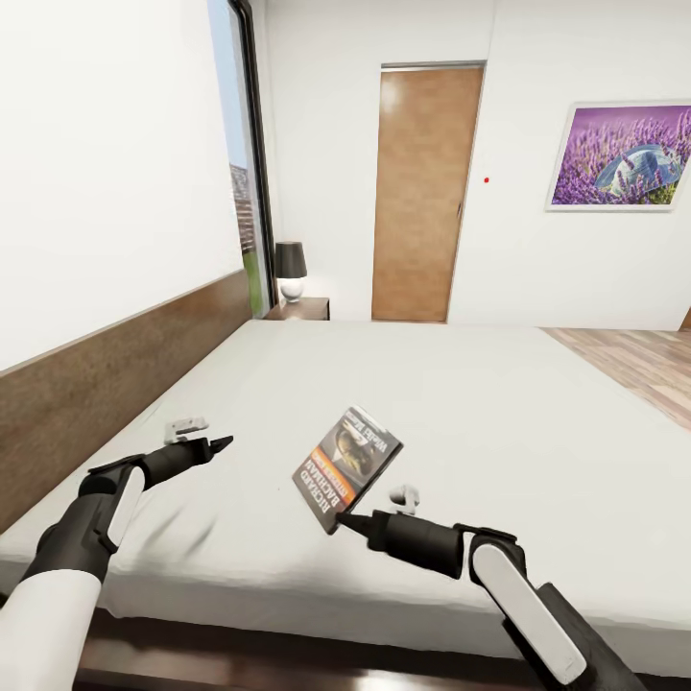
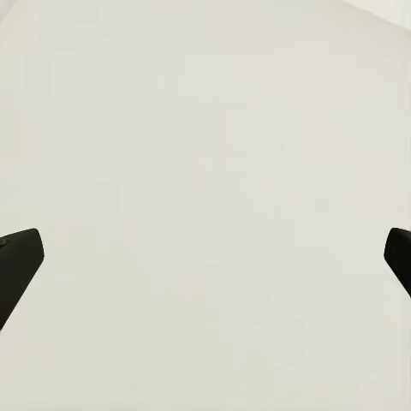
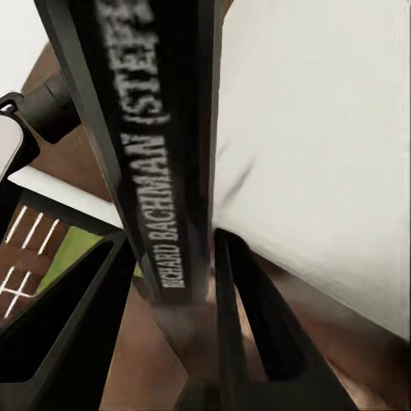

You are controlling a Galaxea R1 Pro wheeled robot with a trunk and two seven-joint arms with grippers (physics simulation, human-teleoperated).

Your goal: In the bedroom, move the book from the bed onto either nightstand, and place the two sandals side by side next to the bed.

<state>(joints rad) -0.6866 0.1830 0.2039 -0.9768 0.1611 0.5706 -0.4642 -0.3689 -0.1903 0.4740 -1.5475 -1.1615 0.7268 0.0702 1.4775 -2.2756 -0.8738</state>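
Observation:
The book (image 1: 347, 466), a dark paperback with an orange band and white lettering, hangs tilted above the pale mattress of the bed (image 1: 499, 403). My right gripper (image 1: 344, 523) is shut on its lower edge. In the right wrist view the book's spine (image 3: 154, 154) runs between the two dark fingers (image 3: 248, 317). My left gripper (image 1: 223, 443) hovers over the mattress near the headboard side, its fingers (image 2: 19, 257) spread wide with nothing between them. A nightstand (image 1: 300, 308) with a lamp stands at the bed's far corner. The sandals are out of view.
A brown headboard (image 1: 115, 384) runs along the left wall. Beyond the bed are a brown door (image 1: 422, 192), a tall window (image 1: 248, 173) and a lavender picture (image 1: 622, 155). Wood-plank floor (image 1: 633, 360) lies to the right of the bed.

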